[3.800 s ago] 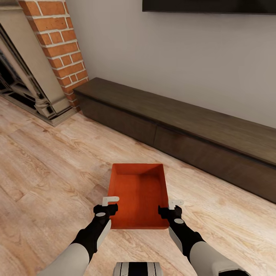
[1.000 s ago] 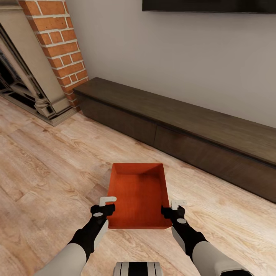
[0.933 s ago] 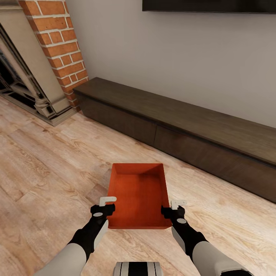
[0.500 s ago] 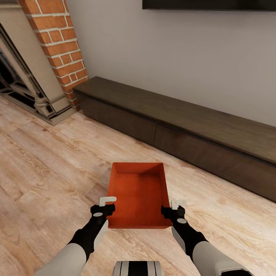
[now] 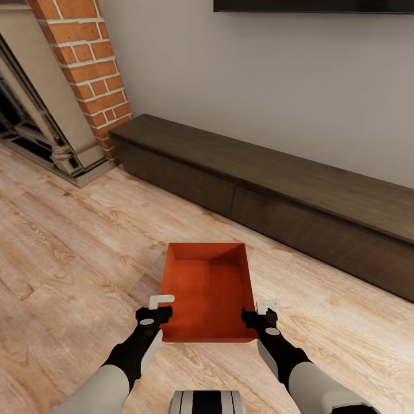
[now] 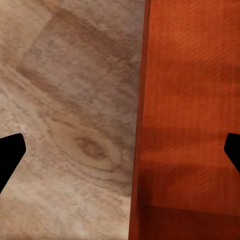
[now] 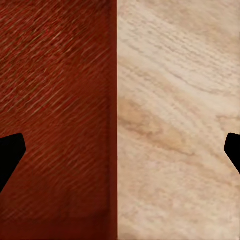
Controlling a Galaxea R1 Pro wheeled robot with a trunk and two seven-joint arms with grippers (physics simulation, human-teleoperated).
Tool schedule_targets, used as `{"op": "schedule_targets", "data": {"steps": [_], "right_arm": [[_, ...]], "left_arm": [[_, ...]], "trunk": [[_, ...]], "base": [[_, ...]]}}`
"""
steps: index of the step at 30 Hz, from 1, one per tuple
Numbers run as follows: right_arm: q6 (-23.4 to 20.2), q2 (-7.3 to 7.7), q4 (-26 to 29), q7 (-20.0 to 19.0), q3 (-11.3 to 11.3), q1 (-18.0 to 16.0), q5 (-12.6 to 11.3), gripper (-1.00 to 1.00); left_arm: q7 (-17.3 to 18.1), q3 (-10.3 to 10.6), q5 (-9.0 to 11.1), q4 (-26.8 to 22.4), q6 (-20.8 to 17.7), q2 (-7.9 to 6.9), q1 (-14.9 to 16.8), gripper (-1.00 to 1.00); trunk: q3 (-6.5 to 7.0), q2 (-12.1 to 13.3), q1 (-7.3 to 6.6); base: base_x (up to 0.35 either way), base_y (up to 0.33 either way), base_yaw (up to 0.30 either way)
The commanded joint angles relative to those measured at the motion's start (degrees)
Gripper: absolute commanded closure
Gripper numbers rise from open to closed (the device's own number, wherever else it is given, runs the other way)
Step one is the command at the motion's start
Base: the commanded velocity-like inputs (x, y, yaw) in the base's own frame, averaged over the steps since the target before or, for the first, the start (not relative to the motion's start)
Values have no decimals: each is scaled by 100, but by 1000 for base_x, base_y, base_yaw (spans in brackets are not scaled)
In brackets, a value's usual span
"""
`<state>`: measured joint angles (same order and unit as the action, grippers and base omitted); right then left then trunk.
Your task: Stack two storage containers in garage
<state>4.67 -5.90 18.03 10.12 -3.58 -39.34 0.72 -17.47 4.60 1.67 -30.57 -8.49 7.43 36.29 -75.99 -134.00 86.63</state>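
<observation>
One orange-red storage container [image 5: 208, 293] sits lidless on the light wood plank floor [image 5: 69, 253] of the living room, directly in front of me. My left gripper [image 5: 157, 308] is open and straddles the container's left wall near its near corner. In the left wrist view the left gripper [image 6: 120, 155] has the container [image 6: 190, 125] rim running between its wide-apart fingertips. My right gripper [image 5: 262, 310] is open astride the right wall. In the right wrist view the right gripper [image 7: 120, 155] shows the container [image 7: 55, 100] wall edge between its spread tips.
A long low dark TV bench [image 5: 276, 190] runs along the white wall beyond the container. A brick column [image 5: 86, 69] and a fireplace surround [image 5: 34, 126] stand at the far left. A dark screen edge [image 5: 310, 6] hangs above.
Since 3.8 s ago both grippers have moved slightly apart, outward from the container. In the last half second the view has shifted a little; the container has not moved.
</observation>
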Motion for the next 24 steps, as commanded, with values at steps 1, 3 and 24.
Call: {"op": "schedule_targets", "data": {"steps": [1, 3, 24], "right_arm": [[8, 1, -7, 42, -37, -3, 4, -100], [8, 1, -9, 42, -37, -3, 3, -100], [8, 5, -19, -28, -37, -3, 7, -100]], "left_arm": [[-45, 39, 17, -10, -38, -5, 1, -100], [-45, 40, 17, -10, -37, -5, 1, -100], [-47, 34, 22, -13, -30, -5, 1, -100]], "trunk": [[-4, -1, -1], [-4, -1, -1], [-183, -402, 219]], "base": [[0, 0, 0], [0, 0, 0], [0, 0, 0]]}}
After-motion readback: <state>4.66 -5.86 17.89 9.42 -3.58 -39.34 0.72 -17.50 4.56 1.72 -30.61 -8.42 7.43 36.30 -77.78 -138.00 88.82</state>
